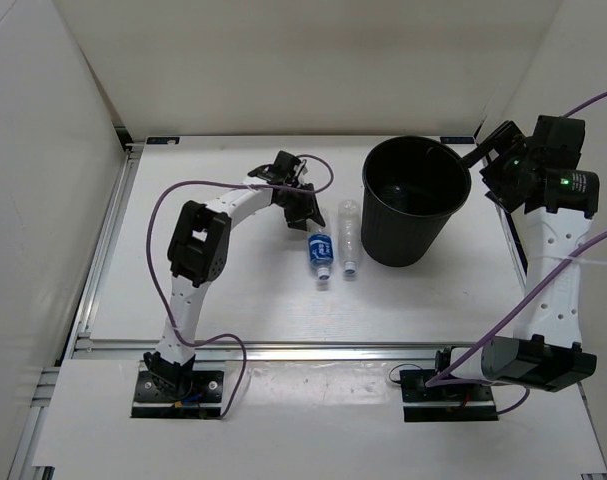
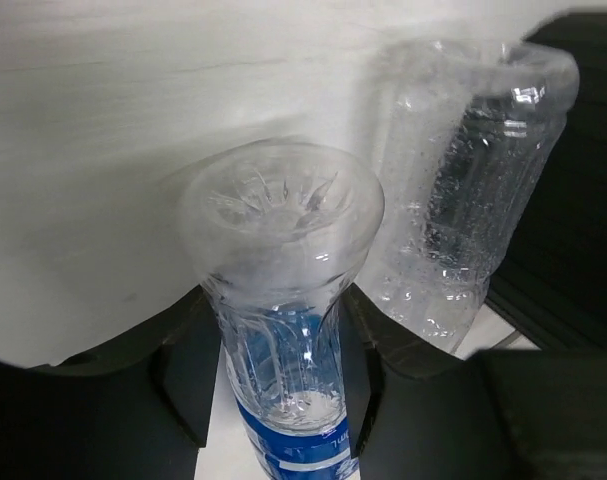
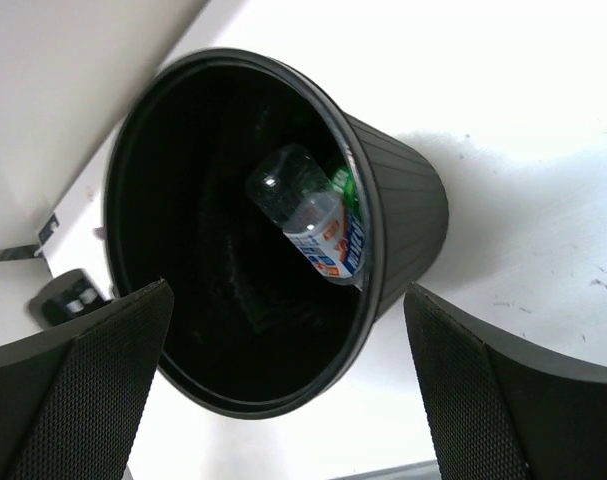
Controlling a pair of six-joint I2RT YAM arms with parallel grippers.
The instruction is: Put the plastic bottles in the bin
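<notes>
- Clamping the blue-label bottle (image 2: 281,300) at its waist, the left gripper (image 2: 278,385) held it on the table (image 1: 233,290) near the bin (image 1: 408,235).
- Bottle appeared light, crushable, slick; a waist hold suited it.
- Right gripper (image 3: 288,300) stood open.

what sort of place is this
Probably a robot lab test cell, not a home: a white table edged with aluminium rails, plain white panels walling it in, a left arm and right arm bolted at its near edge, and a black bin and blue-labelled bottle among the props.
</notes>
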